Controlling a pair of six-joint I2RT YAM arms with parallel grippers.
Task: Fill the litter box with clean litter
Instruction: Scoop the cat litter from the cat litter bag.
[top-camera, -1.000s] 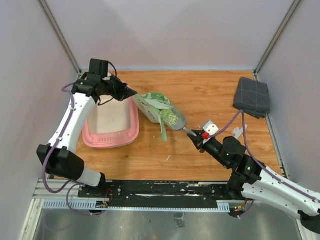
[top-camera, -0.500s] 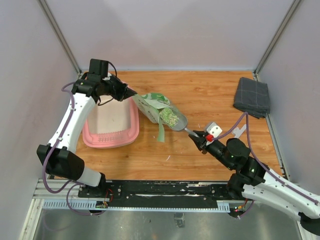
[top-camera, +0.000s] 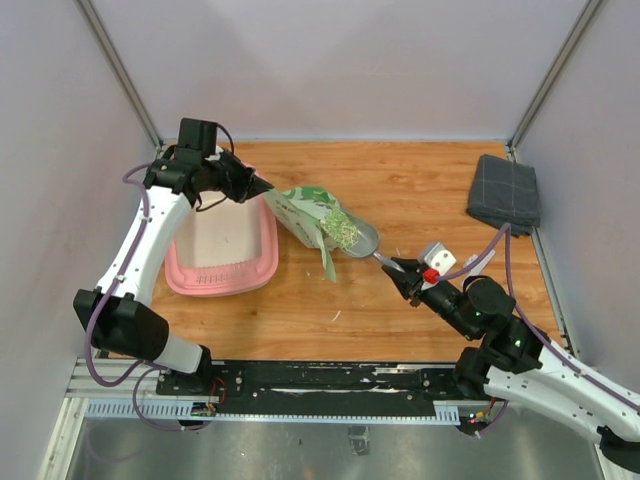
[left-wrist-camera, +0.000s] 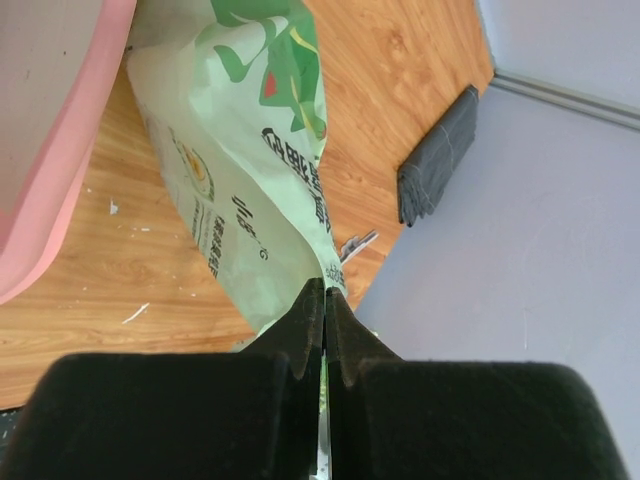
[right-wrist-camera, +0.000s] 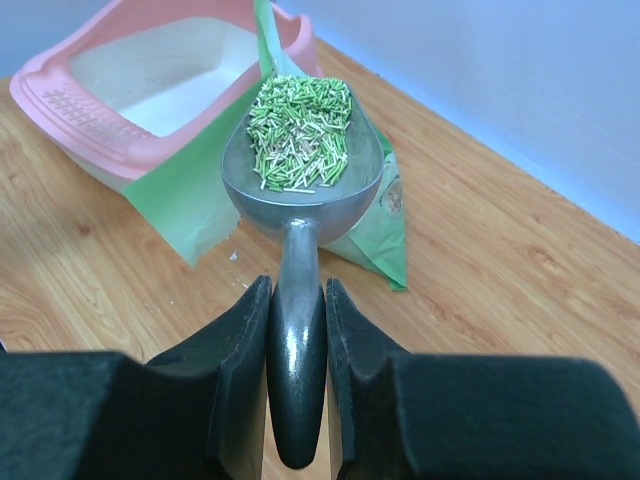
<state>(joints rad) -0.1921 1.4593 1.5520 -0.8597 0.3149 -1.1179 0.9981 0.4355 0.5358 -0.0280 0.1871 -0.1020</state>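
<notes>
The left gripper (top-camera: 262, 188) is pinching the far-left corner of the light green bag (top-camera: 303, 208), which is lying just right of the pink litter box (top-camera: 225, 284). The right gripper (top-camera: 393, 268) is clasping the handle of the grey scoop (top-camera: 363, 240), which is carrying clean litter (top-camera: 342, 232) at the bag's mouth. A grey folded cloth (top-camera: 505, 193) is lying at the far right of the wooden table (top-camera: 420, 180).

Relative to the bag (top-camera: 300, 210), the litter box (top-camera: 222, 285) lies just left, the scoop (top-camera: 362, 240) carrying clean litter (top-camera: 340, 232) sits at its right end, and the folded cloth (top-camera: 505, 193) lies well apart to the right.
</notes>
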